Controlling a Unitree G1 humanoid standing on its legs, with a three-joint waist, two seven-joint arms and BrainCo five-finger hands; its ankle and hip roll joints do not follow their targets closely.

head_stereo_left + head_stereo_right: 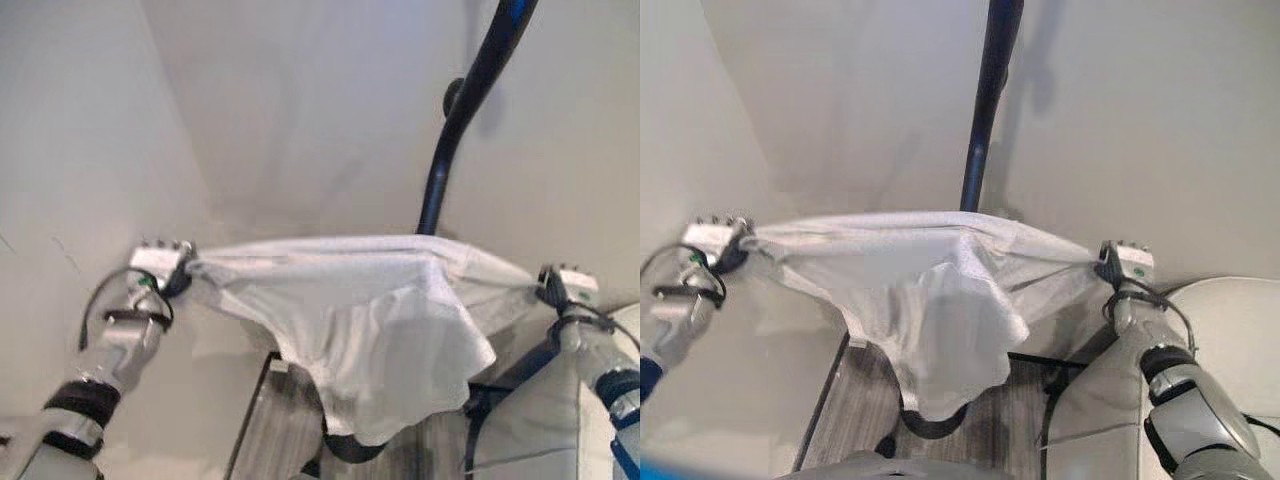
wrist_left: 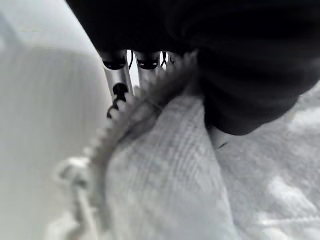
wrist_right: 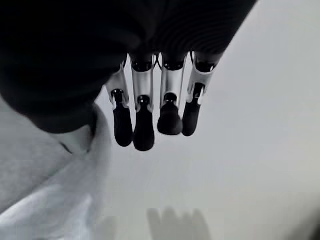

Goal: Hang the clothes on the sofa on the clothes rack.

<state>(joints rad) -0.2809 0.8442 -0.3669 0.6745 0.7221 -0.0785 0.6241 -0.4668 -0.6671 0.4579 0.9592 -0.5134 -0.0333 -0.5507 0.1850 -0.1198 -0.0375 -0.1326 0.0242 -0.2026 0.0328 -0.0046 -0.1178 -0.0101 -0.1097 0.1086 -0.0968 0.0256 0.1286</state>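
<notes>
Your left hand (image 1: 165, 262) pinches the left edge of the white garment (image 1: 370, 320), fingers (image 2: 116, 80) curled into the knit by its zipper. Your right hand (image 1: 1122, 262) grips the right edge between thumb and palm; its fingers (image 3: 144, 120) hang fairly straight past the cloth. The garment stretches left to right between them, raised, its middle sagging down, just in front of the rack's dark pole (image 1: 985, 110).
</notes>
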